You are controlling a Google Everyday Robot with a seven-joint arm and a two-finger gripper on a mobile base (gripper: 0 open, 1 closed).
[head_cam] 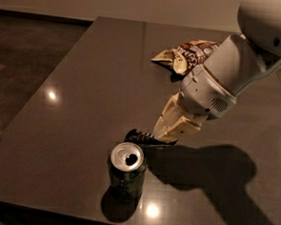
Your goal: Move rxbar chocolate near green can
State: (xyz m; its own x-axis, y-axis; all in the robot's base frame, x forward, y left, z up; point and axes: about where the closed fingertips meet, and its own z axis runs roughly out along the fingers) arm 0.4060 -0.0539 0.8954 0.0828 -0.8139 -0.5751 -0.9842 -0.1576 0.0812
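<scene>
The green can (126, 171) stands upright near the table's front edge, its silver top with the opening showing. The rxbar chocolate (140, 137), a flat black wrapper, is held up just behind and right of the can, almost touching its rim. My gripper (160, 134) comes down from the upper right and its cream fingers (171, 122) are closed on the bar's right end, low over the table.
A brown-and-cream chip bag (184, 55) lies at the back of the dark table (84, 96), partly behind my arm. The arm's shadow falls to the right. The table's left and front edges drop to a dark floor.
</scene>
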